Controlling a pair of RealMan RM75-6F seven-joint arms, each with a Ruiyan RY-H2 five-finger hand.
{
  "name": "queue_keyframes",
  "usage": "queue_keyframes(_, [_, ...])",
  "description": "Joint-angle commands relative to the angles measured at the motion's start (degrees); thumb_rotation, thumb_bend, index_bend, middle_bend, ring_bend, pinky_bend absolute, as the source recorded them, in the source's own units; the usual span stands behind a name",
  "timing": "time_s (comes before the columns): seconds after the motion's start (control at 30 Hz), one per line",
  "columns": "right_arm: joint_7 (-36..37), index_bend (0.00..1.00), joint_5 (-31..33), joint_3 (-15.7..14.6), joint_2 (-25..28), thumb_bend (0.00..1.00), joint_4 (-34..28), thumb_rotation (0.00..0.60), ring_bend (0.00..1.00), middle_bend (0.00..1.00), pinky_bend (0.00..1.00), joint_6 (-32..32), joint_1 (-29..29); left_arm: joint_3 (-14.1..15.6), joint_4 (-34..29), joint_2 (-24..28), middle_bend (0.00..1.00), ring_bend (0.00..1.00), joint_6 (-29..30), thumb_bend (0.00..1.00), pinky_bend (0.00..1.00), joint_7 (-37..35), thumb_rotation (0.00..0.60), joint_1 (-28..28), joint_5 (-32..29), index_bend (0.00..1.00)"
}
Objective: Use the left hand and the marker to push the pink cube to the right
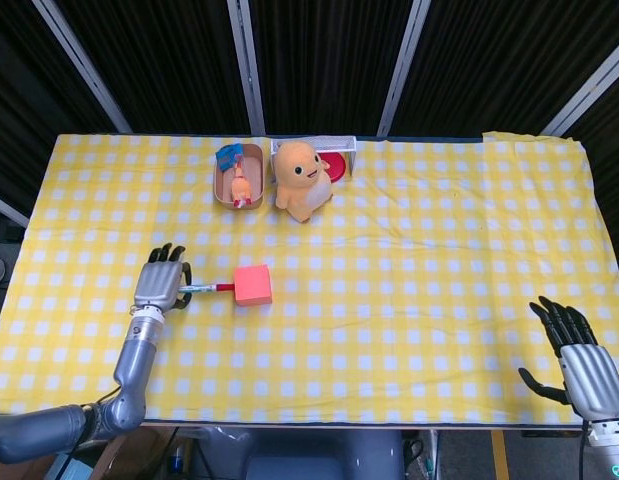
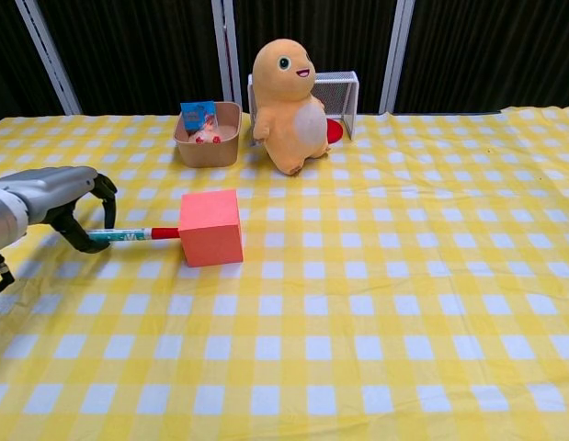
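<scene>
While the marker [image 2: 132, 235] is held in the left hand [image 1: 161, 287], its red tip is set against the left side of the cube [image 2: 210, 227]. The hand's fingers are curled around the back end of the marker, and the marker is laid almost flat, pointing to the right. The cube is sat on the yellow checked cloth [image 2: 376, 303], near the middle of the left half, in front of the orange toy [image 2: 286, 106] and well apart from it. From the chest view, the tip looks to be touching the cube low down on its side, but whether it is pressed hard cannot be told.

It is judged that the pushing step is just being started: the marker has been brought to the cube, and the cube is not yet far to the right. For the next move, the marker would need to be kept level and driven straight to the right, so the cube is slid and not turned. If the tip is set off-center, the cube could be spun or the tip could slip past it.

The right hand [image 1: 581, 360] is held still above the near right corner, fingers spread, with nothing held.
</scene>
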Motion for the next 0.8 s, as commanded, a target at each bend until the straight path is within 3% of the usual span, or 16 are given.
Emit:
queue_keyframes(0.03, [0.2, 0.0, -0.1, 0.0, 0.1, 0.32, 0.0, 0.6, 0.0, 0.0, 0.0, 0.0, 0.0, -0.3, 0.4, -1.1, 0.1, 0.0, -0.1, 0.45, 0.08, 0.8, 0.6, -0.8, -0.6, 0.59])
queue_keyframes(0.8, [1.3, 0.0, -0.2, 0.0, 0.4, 0.32, 0.1, 0.6, 0.0, 0.0, 0.0, 0.0, 0.1, -2.6, 2.6, -8.9, 0.1, 0.0, 2.1, 0.45, 0.08, 6.3, 0.6, -6.2, -4.6, 0.59])
